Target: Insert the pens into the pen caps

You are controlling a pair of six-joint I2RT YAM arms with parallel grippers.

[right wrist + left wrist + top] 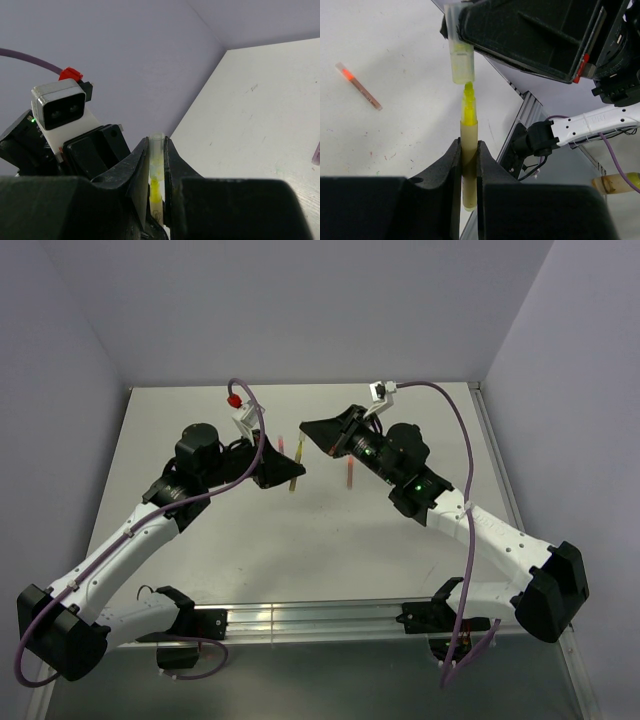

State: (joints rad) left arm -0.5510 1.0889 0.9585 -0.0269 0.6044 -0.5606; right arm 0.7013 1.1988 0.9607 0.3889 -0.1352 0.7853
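In the left wrist view my left gripper is shut on a tan-olive pen that stands upright with its yellow tip up. The tip sits just under the mouth of a pale yellow-green pen cap. My right gripper is shut on that cap, and the pen's yellow tip shows right below it. From above, the left gripper and right gripper meet over the table's middle, with the tan pen between them.
A slim pen with a red-orange spot lies on the white table to the left. Two red pens lie near the grippers. A tan stick with a yellow end lies beyond the metal rail.
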